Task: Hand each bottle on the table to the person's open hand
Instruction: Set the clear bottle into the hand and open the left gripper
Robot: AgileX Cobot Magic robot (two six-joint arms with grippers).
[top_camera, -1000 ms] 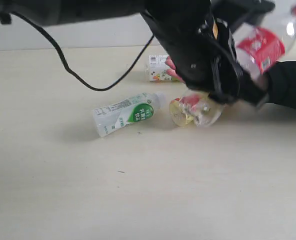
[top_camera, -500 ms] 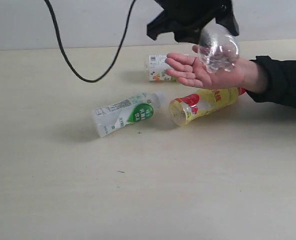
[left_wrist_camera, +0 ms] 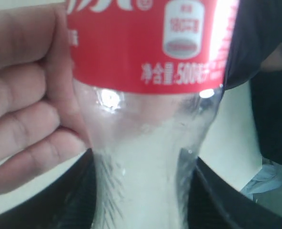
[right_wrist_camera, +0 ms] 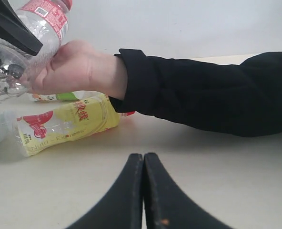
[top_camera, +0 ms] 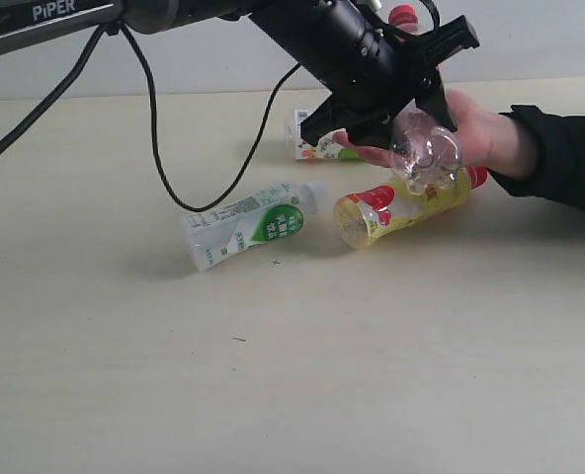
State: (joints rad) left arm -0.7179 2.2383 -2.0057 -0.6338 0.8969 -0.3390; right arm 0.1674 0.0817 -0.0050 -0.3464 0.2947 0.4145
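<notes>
My left gripper (top_camera: 399,99) reaches across to the right and is shut on the clear bottle (top_camera: 426,156) with the red label. That clear bottle (left_wrist_camera: 146,119) rests in the person's hand (top_camera: 475,130), whose fingers (left_wrist_camera: 22,119) curl around it. On the table (top_camera: 273,375), just below the hand, lies the yellow bottle (top_camera: 401,205). A whitish, green-labelled bottle (top_camera: 248,225) lies to its left, and a second one (top_camera: 312,138) sits behind the arm. My right gripper (right_wrist_camera: 143,156) hovers well above the table, shut and empty, facing the yellow bottle (right_wrist_camera: 65,124).
The person's black sleeve (top_camera: 559,158) lies along the table from the right edge. My left arm's black cable (top_camera: 164,148) droops over the table's back left. A pale wall runs behind the table.
The left arm has come down and brought the clear bottle from above the open palm into the hand. The person's fingers have curled around it. The bottles on the table have not moved.
</notes>
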